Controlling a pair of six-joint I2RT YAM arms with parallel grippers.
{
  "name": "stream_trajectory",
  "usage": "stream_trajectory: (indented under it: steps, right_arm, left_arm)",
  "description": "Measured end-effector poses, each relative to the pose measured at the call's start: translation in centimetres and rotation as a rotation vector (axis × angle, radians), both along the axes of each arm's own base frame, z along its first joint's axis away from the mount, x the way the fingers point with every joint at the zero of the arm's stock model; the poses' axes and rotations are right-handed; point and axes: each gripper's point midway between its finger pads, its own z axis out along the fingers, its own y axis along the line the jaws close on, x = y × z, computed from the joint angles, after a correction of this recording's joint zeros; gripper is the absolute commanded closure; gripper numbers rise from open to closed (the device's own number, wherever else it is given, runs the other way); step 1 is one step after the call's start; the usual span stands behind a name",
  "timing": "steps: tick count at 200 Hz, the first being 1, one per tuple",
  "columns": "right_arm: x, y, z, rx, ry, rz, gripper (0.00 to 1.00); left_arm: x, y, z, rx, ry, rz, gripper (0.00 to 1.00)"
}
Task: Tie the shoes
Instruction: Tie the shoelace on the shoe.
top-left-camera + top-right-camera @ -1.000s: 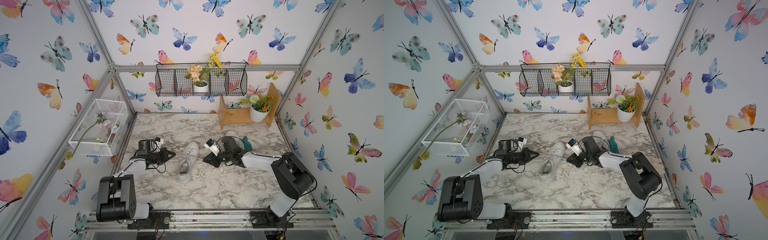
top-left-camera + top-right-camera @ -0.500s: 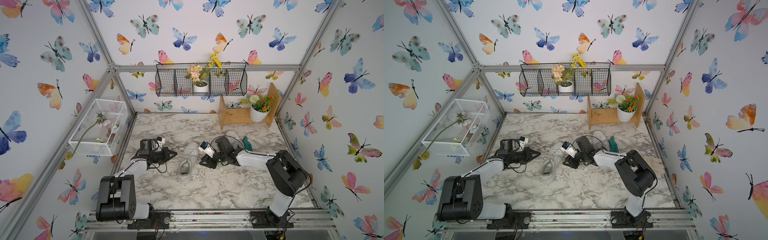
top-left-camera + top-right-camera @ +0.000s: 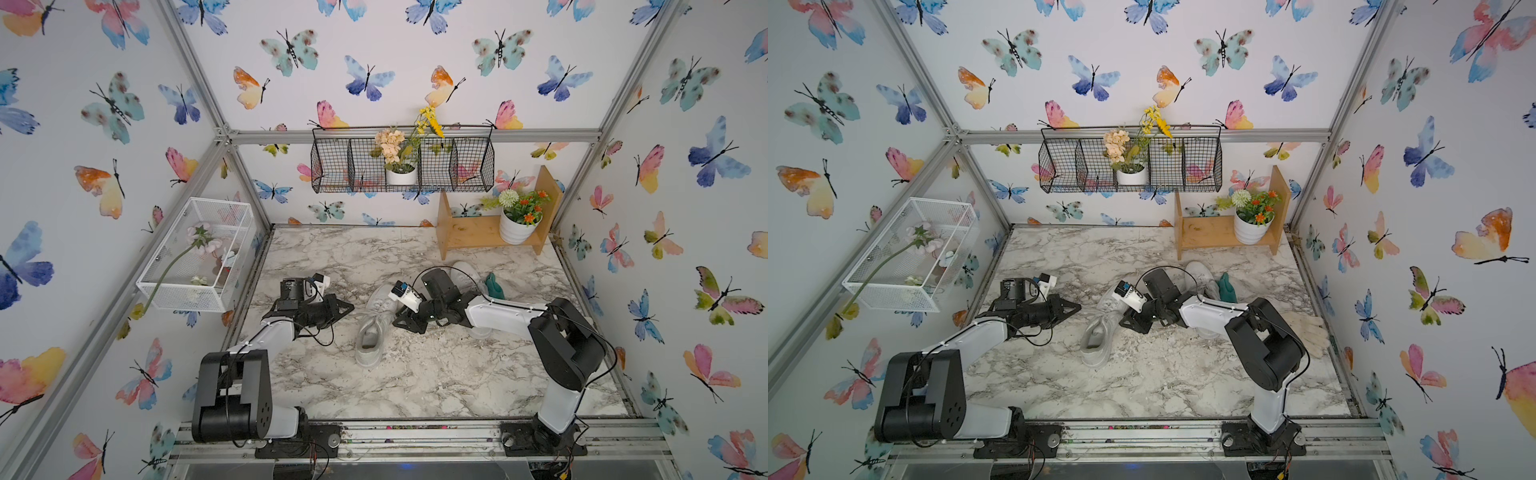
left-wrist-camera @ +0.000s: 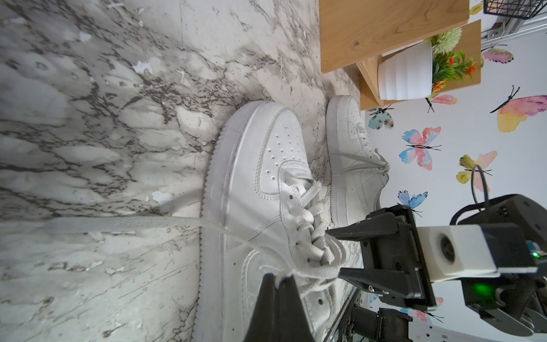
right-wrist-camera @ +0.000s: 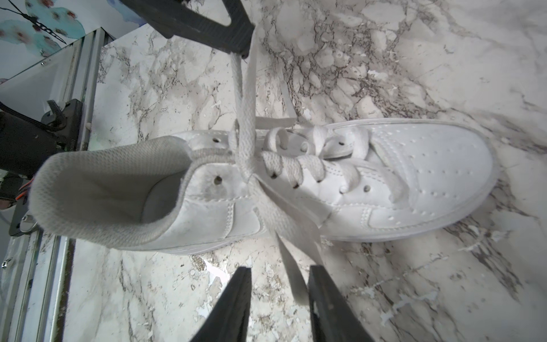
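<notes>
The near shoe (image 3: 372, 328) is seen in both top views in the middle of the marble table (image 3: 415, 382), between the two arms. Its long line runs from front to back. The toe is pointed at the back wall and the open heel end at the front rail. The other shoe (image 3: 463, 272) is set farther back, behind the right arm, just beside a teal glove (image 3: 493, 286).

The left gripper (image 3: 352, 307) is found on the shoe's left side. Its jaws are pressed together. One lace (image 5: 245, 94) is pinched in them and stretched straight from the crossing at the top of the tongue. The right gripper (image 5: 281, 269) is placed on the shoe's right side, with its jaws spread apart. The loose lace end (image 5: 291, 275) is laid on the table between the two fingers, and it does not look squeezed by them.

The coming move is judged to turn on one thing. The free lace is pointed out from the shoe's side toward the right gripper, which is the nearer one. A small push forward and a close would likely be needed to catch it.

No brand name, label or writing can be read on the shoes or anywhere else; only stitched lines and small holes are seen on the leather
</notes>
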Motion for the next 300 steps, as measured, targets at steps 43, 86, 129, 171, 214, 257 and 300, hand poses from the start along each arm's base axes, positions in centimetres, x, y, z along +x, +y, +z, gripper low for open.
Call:
stream_trajectory:
  steps: [43,86,129,171,214,257,300]
  right_arm:
    - [-0.1,-0.3,-1.1,-0.04,0.006,-0.014,0.9]
    - [0.8,-0.7,-1.5,-0.075,-0.018,-0.061,0.98]
    - [1.2,-1.5,-0.7,-0.09,-0.059,-0.11,0.98]
    - [1.2,-1.9,-0.5,-0.095,-0.079,-0.149,0.98]
    - [1.6,-2.3,-0.4,-0.1,-0.084,-0.182,0.98]
    - [0.6,-2.0,0.4,-0.048,-0.052,-0.112,0.98]
    - [-2.6,-1.7,0.3,0.014,0.047,0.038,0.66]
  left_arm:
    - [0.0,0.0,0.0,0.001,0.0,0.001,1.0]
    - [0.0,0.1,-0.1,0.006,0.001,0.005,1.0]
    - [0.1,0.8,0.3,0.008,-0.007,0.028,1.0]
    - [-0.4,1.1,0.1,0.003,0.014,0.033,1.0]
    - [-0.7,1.2,0.0,0.0,0.023,0.032,1.0]
    - [-0.6,1.3,0.3,0.0,0.012,0.033,1.0]
    - [-0.4,1.7,0.9,0.004,-0.013,0.043,1.0]
